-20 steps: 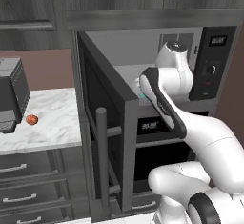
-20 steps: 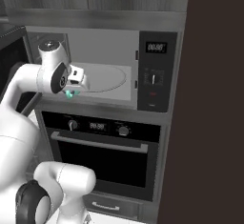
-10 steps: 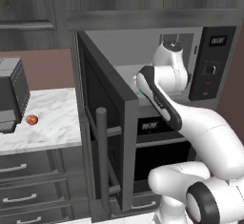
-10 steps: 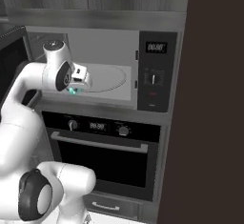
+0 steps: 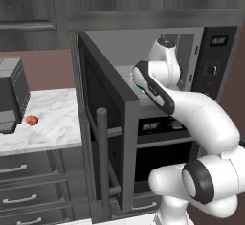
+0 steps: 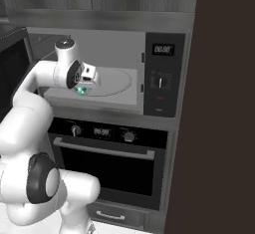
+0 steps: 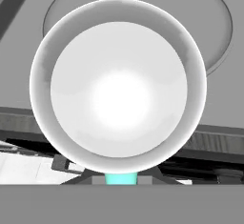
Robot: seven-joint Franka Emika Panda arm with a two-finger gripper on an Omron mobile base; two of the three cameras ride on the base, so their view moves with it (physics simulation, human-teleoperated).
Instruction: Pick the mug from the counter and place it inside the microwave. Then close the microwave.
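The teal mug (image 6: 80, 91) hangs at the front of the open microwave (image 6: 114, 49), just above its floor and left of the round turntable (image 6: 113, 81). My gripper (image 6: 82, 87) is shut on it. From the hand view I look straight down into the mug's white inside (image 7: 119, 89), and a teal bit sits between my fingertips where my gripper (image 7: 121, 179) pinches it. The left base view has a sliver of the mug (image 5: 138, 89) behind my arm. The microwave door (image 5: 103, 123) stands wide open to the left. The marble counter (image 5: 52, 118) lies left of it.
A small red-orange fruit (image 5: 32, 120) and a boxy grey machine (image 5: 10, 95) sit on the counter. The microwave's control panel (image 6: 162, 73) is right of the cavity. Below is the oven (image 6: 107, 163) with knobs and a horizontal handle. Drawers (image 5: 28, 171) sit under the counter.
My hand with the mug has edged a little to the right, toward the microwave's inside. The door and the counter things have stayed put.
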